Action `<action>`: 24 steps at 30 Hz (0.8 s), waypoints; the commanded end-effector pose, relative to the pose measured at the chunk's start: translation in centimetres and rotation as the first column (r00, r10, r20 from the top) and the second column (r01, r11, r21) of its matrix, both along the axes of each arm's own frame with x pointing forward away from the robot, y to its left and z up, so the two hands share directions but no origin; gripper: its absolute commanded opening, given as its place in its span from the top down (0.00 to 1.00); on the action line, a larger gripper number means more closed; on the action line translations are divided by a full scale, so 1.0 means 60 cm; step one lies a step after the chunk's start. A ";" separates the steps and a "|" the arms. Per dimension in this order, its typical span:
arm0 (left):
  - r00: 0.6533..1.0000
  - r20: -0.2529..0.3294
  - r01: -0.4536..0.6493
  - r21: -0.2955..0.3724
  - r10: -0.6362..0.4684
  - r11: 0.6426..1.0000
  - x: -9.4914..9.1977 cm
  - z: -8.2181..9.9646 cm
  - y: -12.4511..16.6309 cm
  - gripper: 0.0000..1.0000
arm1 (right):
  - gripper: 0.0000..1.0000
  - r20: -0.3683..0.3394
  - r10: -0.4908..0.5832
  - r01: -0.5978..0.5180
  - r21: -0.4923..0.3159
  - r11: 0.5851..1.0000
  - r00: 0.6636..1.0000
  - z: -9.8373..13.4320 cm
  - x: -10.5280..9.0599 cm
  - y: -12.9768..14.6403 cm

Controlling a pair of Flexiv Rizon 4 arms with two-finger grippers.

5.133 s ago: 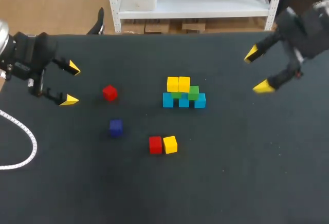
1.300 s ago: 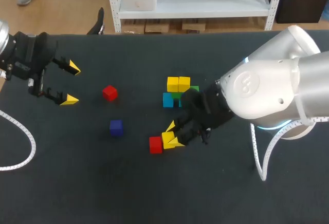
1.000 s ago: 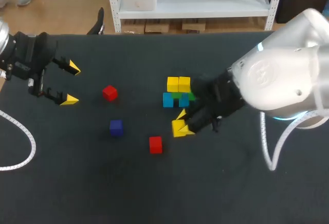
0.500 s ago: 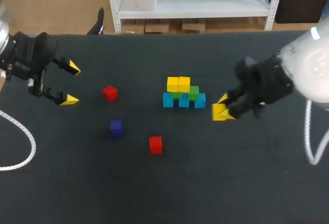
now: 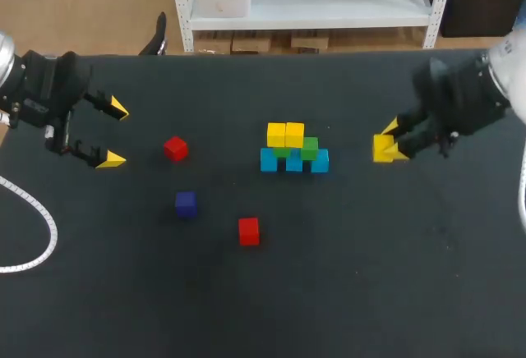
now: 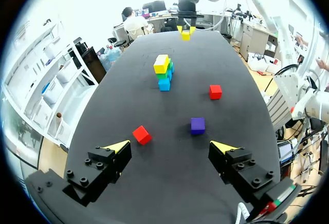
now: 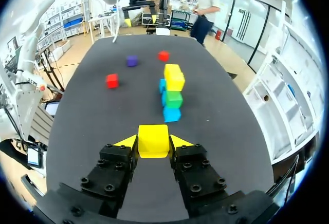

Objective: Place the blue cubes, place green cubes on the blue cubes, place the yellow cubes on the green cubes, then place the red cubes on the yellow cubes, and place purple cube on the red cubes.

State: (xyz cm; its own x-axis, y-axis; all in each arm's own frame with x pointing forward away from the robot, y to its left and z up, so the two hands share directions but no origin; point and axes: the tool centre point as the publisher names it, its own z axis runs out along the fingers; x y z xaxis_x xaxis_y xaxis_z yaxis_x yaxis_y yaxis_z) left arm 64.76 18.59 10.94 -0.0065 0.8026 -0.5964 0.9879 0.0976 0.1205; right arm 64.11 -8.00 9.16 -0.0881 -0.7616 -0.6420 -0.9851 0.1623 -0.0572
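The stack point(image 5: 293, 149) stands mid-table: three blue cubes point(image 5: 293, 162) in a row, two green cubes point(image 5: 309, 147) on them, two yellow cubes point(image 5: 285, 135) on top. It also shows ahead of both grippers: stack point(image 7: 171, 93), stack point(image 6: 163, 73). My right gripper point(image 5: 388, 143) hangs right of the stack, shut on a yellow cube point(image 5: 382, 149) point(image 7: 153, 140). At the far left my left gripper point(image 5: 113, 134) point(image 6: 169, 147) stands open and empty. Two red cubes point(image 5: 174, 148) point(image 5: 248, 230) and a purple cube point(image 5: 186, 204) lie on the table between it and the stack.
A white cable point(image 5: 37, 227) loops on the black table point(image 5: 370, 276) at the left edge.
My right gripper has carried the yellow cube from beside the near red cube up and to the right, past the stack. The left arm has not moved.
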 end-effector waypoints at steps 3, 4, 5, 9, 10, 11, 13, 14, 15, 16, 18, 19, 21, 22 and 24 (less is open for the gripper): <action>1.000 0.002 0.004 -0.004 -0.004 1.000 0.001 -0.002 0.002 0.00 | 1.00 0.001 -0.004 0.004 -0.019 1.000 1.000 0.000 0.038 0.019; 1.000 0.002 0.004 -0.004 -0.004 1.000 0.001 -0.002 0.002 0.00 | 1.00 0.002 -0.006 0.006 -0.022 1.000 1.000 0.000 0.042 0.024; 1.000 0.002 0.004 -0.004 -0.004 1.000 0.001 -0.002 0.002 0.00 | 1.00 0.007 -0.010 0.010 -0.021 1.000 1.000 0.000 0.045 0.028; 1.000 0.002 0.004 -0.004 -0.004 1.000 0.001 -0.002 0.002 0.00 | 1.00 0.040 -0.020 0.021 -0.028 0.999 0.999 -0.005 0.058 0.049; 1.000 0.002 0.004 -0.004 -0.004 1.000 0.001 -0.002 0.002 0.00 | 1.00 0.042 -0.019 0.020 -0.025 0.999 0.999 -0.005 0.060 0.055; 1.000 0.002 0.004 -0.004 -0.004 1.000 0.001 -0.002 0.002 0.00 | 1.00 0.052 -0.014 0.015 -0.022 1.000 0.999 -0.007 0.062 0.061; 1.000 0.002 0.004 -0.004 -0.004 1.000 0.001 -0.002 0.002 0.00 | 1.00 0.068 -0.002 0.002 0.002 1.000 0.998 -0.012 0.069 0.070; 1.000 0.002 0.004 -0.004 -0.004 1.000 0.001 -0.002 0.002 0.00 | 1.00 0.074 0.006 -0.007 0.013 1.000 0.997 -0.013 0.070 0.076; 1.000 0.002 0.004 -0.004 -0.004 1.000 0.001 -0.002 0.002 0.00 | 1.00 0.080 0.013 -0.014 0.017 1.000 0.997 -0.015 0.072 0.081; 1.000 0.002 0.004 -0.004 -0.004 1.000 0.001 -0.002 0.002 0.00 | 1.00 0.080 0.012 -0.013 0.017 1.000 0.997 -0.018 0.075 0.084; 1.000 0.002 0.004 -0.004 -0.004 1.000 0.001 -0.002 0.002 0.00 | 1.00 0.087 0.016 -0.018 0.024 1.000 0.996 -0.019 0.079 0.090; 1.000 0.002 0.004 -0.004 -0.004 1.000 0.001 -0.002 0.002 0.00 | 1.00 0.089 0.016 -0.018 0.026 0.999 0.996 -0.020 0.080 0.092; 1.000 0.002 0.004 -0.004 -0.004 1.000 0.001 -0.002 0.002 0.00 | 1.00 0.096 0.017 -0.020 0.034 0.999 0.995 -0.020 0.084 0.096; 1.000 0.002 0.004 -0.004 -0.004 1.000 0.001 -0.002 0.002 0.00 | 1.00 0.101 0.016 -0.020 0.035 0.999 0.995 -0.020 0.086 0.098; 1.000 0.002 0.004 -0.004 -0.004 1.000 0.001 -0.002 0.002 0.00 | 1.00 0.104 0.017 -0.021 0.040 0.999 0.994 -0.021 0.089 0.102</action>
